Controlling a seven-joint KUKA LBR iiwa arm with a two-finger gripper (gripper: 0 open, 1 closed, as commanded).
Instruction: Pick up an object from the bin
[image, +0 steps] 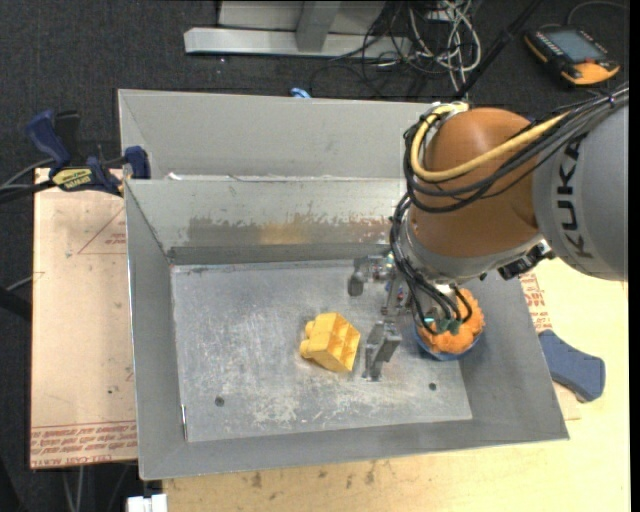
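A yellow block (330, 342), studded like a toy brick, lies near the middle of the grey bin (250, 385) floor. The gripper (368, 316) hangs low just to the right of the yellow block, its 2 fingers spread well apart: 1 finger (377, 353) stands right beside the block's right edge, the other sits farther back, toward the bin's rear wall. Nothing is between them. Farther right of the yellow block, an orange round thing (452, 338) lies partly hidden under the arm's wrist.
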